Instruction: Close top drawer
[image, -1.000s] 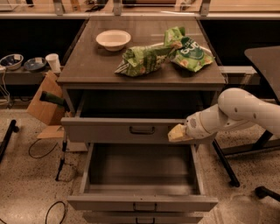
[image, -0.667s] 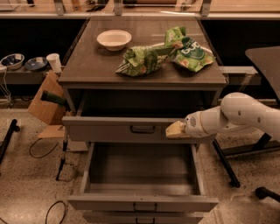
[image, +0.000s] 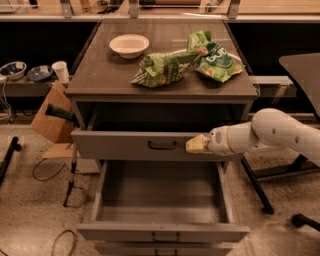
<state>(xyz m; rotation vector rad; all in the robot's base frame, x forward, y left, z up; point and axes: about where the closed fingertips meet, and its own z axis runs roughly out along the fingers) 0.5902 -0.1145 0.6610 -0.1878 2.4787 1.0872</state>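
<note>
Evidently the pale fingers (image: 194, 144) are drawn narrow, showing as one tan wedge with no gap that I can make out, and they hold nothing. Their tip rests against the flat front of the top drawer (image: 120, 145), just to the right of its small dark handle (image: 162, 145). The gripper (image: 196, 145) reaches in from the right, level with the drawer front, on the end of the white arm (image: 280, 131).

The top drawer stands open: its front sits forward of the cabinet frame, with a dark gap between it and the counter (image: 100, 80) above. So contact for a push looks made, but the closing itself is not done; the drawer must travel back until its front is flush with the frame.

Below it, the second drawer (image: 160, 233) is pulled out much further and lies empty. On the counter are a white bowl (image: 129, 45) and two green snack bags (image: 162, 69), well clear of the work.
</note>
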